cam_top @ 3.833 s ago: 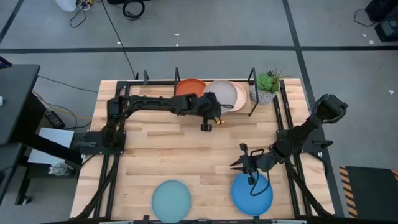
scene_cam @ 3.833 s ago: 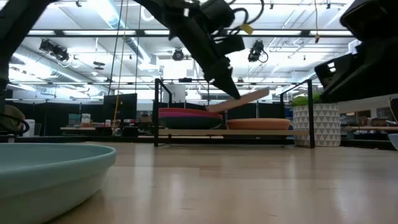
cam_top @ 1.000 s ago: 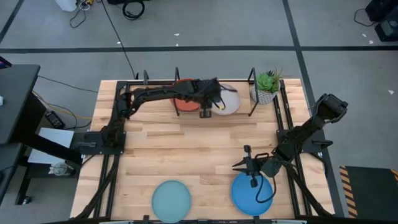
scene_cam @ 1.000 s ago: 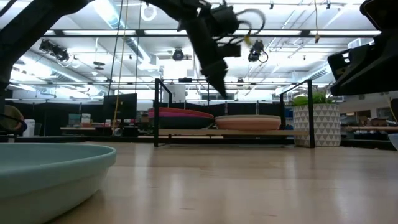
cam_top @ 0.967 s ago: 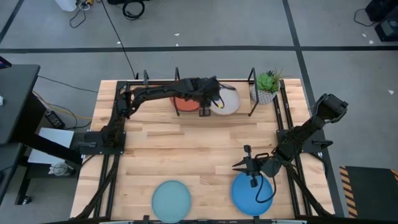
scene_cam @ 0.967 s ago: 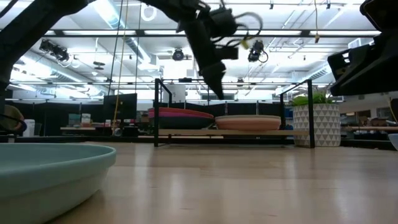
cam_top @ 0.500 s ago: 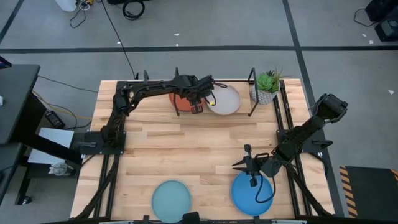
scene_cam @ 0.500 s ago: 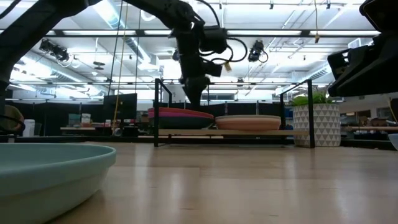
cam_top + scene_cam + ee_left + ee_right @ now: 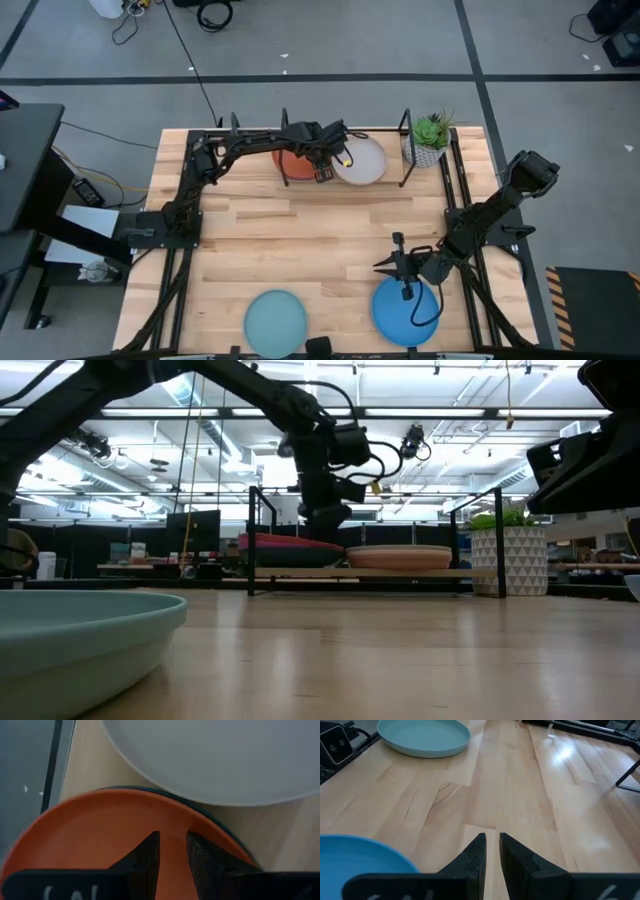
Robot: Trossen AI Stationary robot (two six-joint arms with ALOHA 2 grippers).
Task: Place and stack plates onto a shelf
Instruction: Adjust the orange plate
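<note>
Wooden table (image 9: 300,240), black shelf (image 9: 405,150), grey floor (image 9: 400,40)

Dark teal plate (image 9: 227,832) mostly hidden

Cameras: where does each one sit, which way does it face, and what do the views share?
High: overhead, straight down; both arms, shelf.
Low: table height, level toward the shelf; left gripper above it.
Left wrist: over the orange plate; own fingers.
Right wrist: across the table; own fingers. Shares the pale teal plate with the high and low views.
</note>
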